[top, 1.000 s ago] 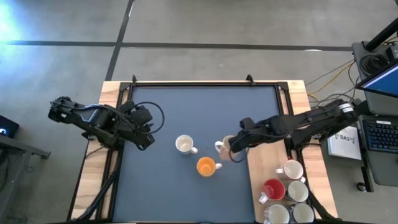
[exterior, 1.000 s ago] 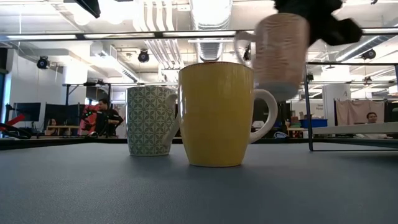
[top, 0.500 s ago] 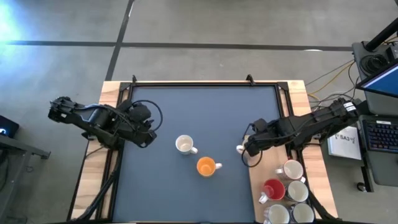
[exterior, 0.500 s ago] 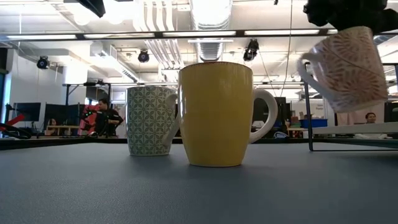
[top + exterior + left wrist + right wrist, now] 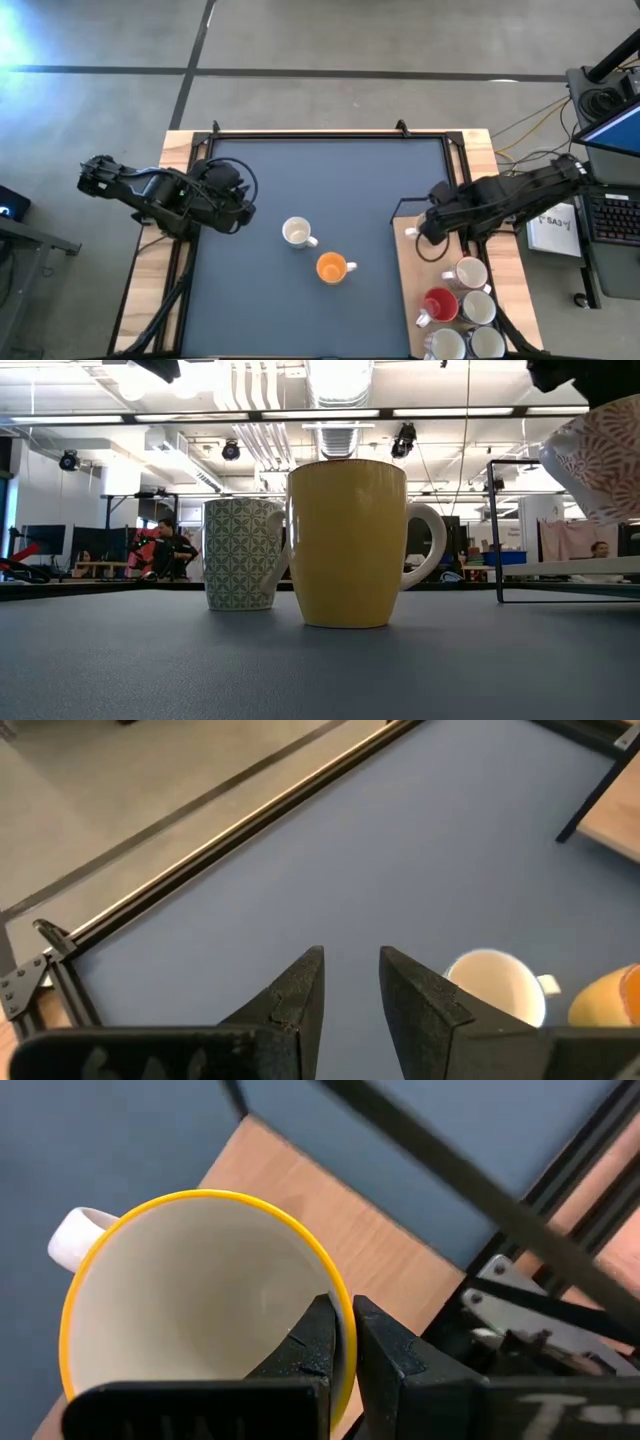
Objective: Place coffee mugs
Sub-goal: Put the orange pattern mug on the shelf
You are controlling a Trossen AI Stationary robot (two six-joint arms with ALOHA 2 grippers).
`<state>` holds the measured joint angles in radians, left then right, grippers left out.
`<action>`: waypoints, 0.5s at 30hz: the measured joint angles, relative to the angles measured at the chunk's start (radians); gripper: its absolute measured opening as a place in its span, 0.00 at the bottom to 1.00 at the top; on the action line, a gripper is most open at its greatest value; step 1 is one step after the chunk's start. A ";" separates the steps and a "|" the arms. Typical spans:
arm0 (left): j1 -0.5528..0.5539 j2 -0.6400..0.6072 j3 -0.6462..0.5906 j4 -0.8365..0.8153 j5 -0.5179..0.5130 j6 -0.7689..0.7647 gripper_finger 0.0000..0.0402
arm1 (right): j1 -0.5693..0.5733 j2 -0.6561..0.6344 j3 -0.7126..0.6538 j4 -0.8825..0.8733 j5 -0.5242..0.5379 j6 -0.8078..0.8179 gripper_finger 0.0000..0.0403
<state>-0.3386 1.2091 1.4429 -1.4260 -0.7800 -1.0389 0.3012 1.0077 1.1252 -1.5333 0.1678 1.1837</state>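
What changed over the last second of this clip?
The right gripper, shut on the patterned mug by its rim, carried it from beside the orange mug off the blue mat to the wooden strip at the right. The left gripper, white mug and orange mug stayed put.

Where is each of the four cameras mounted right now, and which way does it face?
High: overhead, looking straight down on the dark blue mat and both arms; the right gripper is over the wooden strip.
Low: at table height, facing the room; shows the yellow ceramic mug, patterned white mug, and the carried leaf-patterned mug.
Left wrist: past the left gripper, waiting over the mat.
Right wrist: past fingers clamping the carried mug's rim.
Shared: high and left wrist both show the white mug.
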 joint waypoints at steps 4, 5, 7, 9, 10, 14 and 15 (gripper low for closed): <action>0.000 0.000 0.000 0.029 -0.001 0.000 0.20 | 0.000 -0.070 -0.066 0.004 0.019 0.028 0.03; 0.000 0.000 0.000 0.035 -0.005 0.000 0.20 | 0.000 -0.081 -0.084 0.004 0.017 0.028 0.03; 0.000 0.000 0.000 0.042 -0.016 0.000 0.20 | 0.000 -0.101 -0.118 0.004 0.011 0.027 0.03; 0.000 0.000 0.000 0.047 -0.023 0.000 0.20 | 0.000 -0.119 -0.147 0.004 0.009 0.024 0.03; 0.000 0.000 0.000 0.048 -0.023 0.000 0.20 | 0.000 -0.127 -0.159 0.004 0.009 0.022 0.03; 0.000 0.000 0.000 0.053 -0.023 -0.021 0.20 | 0.000 -0.169 -0.200 0.005 0.006 0.008 0.03; 0.000 0.000 0.000 0.053 -0.024 -0.027 0.20 | 0.000 -0.182 -0.206 0.003 0.005 0.006 0.03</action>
<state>-0.3386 1.2095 1.4429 -1.3731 -0.8036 -1.0662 0.3012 0.8260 0.9192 -1.5303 0.1726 1.1897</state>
